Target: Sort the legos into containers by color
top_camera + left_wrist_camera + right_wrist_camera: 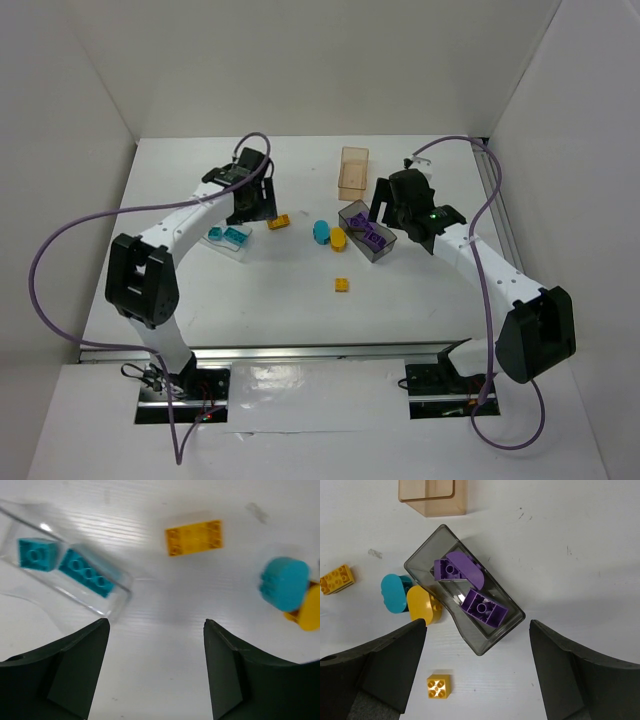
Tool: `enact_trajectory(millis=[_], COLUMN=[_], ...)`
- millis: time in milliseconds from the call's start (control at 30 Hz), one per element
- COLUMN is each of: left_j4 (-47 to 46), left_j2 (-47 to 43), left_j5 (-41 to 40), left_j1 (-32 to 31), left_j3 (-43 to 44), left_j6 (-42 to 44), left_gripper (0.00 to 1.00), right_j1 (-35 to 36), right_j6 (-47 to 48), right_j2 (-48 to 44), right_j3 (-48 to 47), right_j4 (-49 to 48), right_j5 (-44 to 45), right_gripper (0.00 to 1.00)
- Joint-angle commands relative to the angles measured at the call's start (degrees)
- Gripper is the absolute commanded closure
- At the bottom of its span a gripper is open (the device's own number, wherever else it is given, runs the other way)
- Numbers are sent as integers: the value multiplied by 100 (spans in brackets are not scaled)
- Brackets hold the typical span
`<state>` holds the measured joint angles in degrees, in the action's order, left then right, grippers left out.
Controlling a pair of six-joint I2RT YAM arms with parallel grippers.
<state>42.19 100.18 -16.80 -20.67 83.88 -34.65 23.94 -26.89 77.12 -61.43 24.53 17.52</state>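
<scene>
My left gripper is open and empty, hovering over bare table just right of the clear container, which holds two teal legos. A yellow rectangular lego lies ahead of it, with a teal oval lego and a yellow oval lego to the right. My right gripper is open and empty above the near end of the dark grey container, which holds three purple legos. A small yellow square lego lies near its left finger.
The orange-tan container stands empty at the back, behind the grey container. The teal oval and yellow oval touch each other beside the grey container's left wall. White walls enclose the table on three sides.
</scene>
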Motion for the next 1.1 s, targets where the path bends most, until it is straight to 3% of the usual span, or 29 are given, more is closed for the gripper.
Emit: enact_trajectory(millis=[0, 167, 533, 1067], left_j4=[-115, -238, -660, -230], left_j2=[0, 738, 1873, 3051], left_j5=[528, 651, 1064, 336], left_j1=[-481, -1264, -1326, -1379], left_j3=[366, 814, 1482, 2642], left_j6=[46, -689, -1246, -1746], left_gripper=[16, 9, 8, 22], right_j1=[-39, -39, -39, -39], right_j6=[70, 70, 290, 343], right_j2=[-66, -66, -118, -13], right_j3=[-89, -36, -149, -203], right_j4=[-28, 42, 279, 385], right_j5=[-37, -38, 76, -135], right_gripper=[9, 9, 9, 9])
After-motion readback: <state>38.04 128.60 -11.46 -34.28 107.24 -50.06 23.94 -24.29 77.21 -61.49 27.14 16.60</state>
